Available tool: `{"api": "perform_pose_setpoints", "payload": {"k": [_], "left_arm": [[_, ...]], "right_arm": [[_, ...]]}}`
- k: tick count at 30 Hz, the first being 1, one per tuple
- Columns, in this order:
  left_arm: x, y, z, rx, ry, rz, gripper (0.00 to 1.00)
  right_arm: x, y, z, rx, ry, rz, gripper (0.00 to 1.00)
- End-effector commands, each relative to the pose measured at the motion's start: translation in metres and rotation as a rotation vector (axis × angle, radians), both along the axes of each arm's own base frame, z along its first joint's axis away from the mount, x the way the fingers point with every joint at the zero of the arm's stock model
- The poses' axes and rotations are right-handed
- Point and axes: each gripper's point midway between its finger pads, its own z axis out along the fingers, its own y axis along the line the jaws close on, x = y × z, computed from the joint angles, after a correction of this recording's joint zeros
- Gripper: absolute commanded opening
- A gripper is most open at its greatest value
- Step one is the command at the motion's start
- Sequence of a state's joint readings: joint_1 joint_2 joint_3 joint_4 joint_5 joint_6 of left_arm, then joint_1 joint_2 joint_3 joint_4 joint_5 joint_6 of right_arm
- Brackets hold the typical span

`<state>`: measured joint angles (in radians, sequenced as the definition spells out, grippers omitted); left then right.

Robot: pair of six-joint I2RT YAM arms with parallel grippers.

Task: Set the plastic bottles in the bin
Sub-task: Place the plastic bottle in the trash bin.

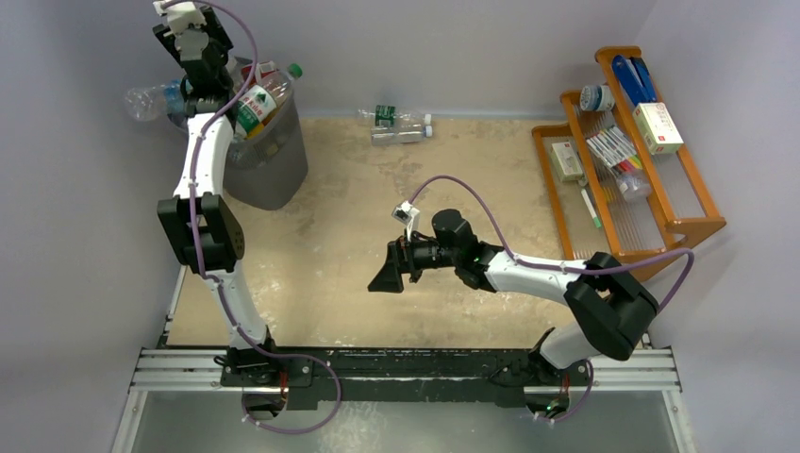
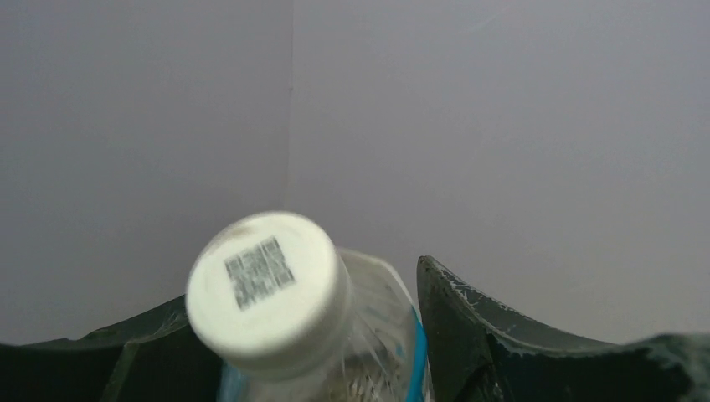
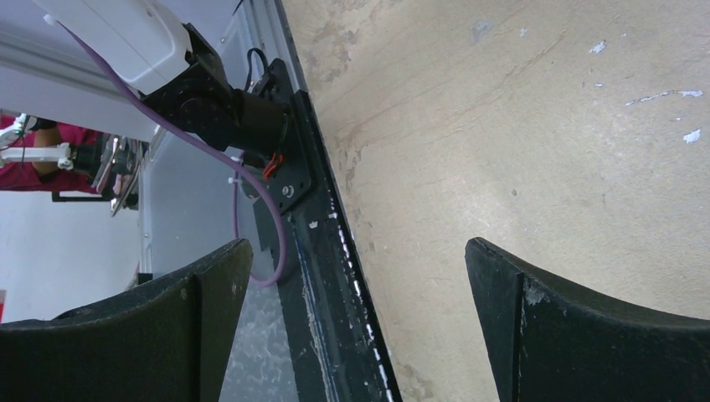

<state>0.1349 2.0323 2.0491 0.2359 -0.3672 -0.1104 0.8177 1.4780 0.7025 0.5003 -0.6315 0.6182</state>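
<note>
Two robot arms rise from one black rail (image 1: 406, 366) at the near edge of a worn tan tabletop (image 1: 330, 208). Low over the middle of that tabletop, the right gripper (image 1: 385, 276) points left toward the other arm's base. Its two fingers are spread wide with nothing between them, and its own camera shows only bare tabletop and the rail in the gap. At the far left corner stands one tall dark grey bin (image 1: 278, 175). At least two bottles (image 1: 267, 97) poke above its rim, one with a green cap and a green-and-red label; any deeper inside are hidden. The left arm reaches up across the bin's left side, and the left gripper (image 1: 191, 92) sits by the left rim. One clear bottle (image 1: 146, 101) with a blue label sticks out from it to the left, outside the rim. From the left wrist, that bottle's white cap (image 2: 268, 285), printed with a square code, faces the camera between two dark fingers (image 2: 469, 335). Whether they press the bottle or stand loose of it cannot be told. Two more bottles (image 1: 401, 125) lie side by side at the tabletop's far edge, well apart from the bin. One orange wooden rack (image 1: 665, 225) holding boxes and pens stands at the right.
</note>
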Motion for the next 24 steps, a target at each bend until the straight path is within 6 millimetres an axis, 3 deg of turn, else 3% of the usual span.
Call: {"api": "perform_pose_setpoints", "payload": {"k": [1,13,24], "left_arm": [[-0.034,0.000,0.047,-0.004,-0.074,0.024,0.66],[-0.071,-0.003,0.097,-0.032,-0.151,0.031,0.69],[-0.140,-0.005,0.157,-0.109,-0.239,0.067,0.72]], "right_arm": [[0.005,0.006,0.020,0.058,-0.048,0.005,1.00],[0.005,0.005,0.026,0.058,-0.054,-0.002,1.00],[0.011,0.002,0.042,0.051,-0.084,-0.042,1.00]]}}
